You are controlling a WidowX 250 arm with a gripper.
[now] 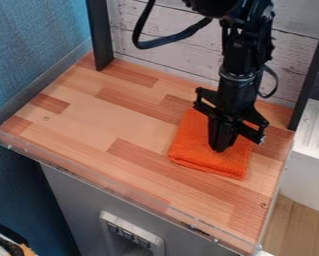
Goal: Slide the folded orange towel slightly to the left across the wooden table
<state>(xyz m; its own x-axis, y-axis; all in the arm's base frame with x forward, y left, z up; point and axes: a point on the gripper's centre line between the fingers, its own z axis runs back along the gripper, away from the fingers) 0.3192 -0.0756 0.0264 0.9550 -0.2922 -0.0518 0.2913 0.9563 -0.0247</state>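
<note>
Wood-patterned worktop (88, 135) is seen at a slant, and an orange cloth (188, 145) is laid flat on its right part, somewhat toward the far side. The cloth is folded into a thick, roughly four-sided pad; its layers are shown along the near edge, its surface is softly textured, and its far right part is covered by the black gripper (220, 150). The gripper is pointed downward over the pad, its two fingers brought together at the cloth's surface; whether any fabric is pinched between them cannot be told.

Around the cloth, blocks of paler and darker brown are patterned across the worktop. Its near edge is bordered by a clear rim (125, 194), and its far side is backed by whitewashed planks (155, 30), framed by a black left post (98, 35) and a black right post (312, 70). Below the near edge, a pale panel (157, 243) with a dark recess is set into a grey front (75, 200). To the right, a white ribbed unit (313, 127) is placed beside the worktop; to the left, a blue wall (35, 50) is seen.
</note>
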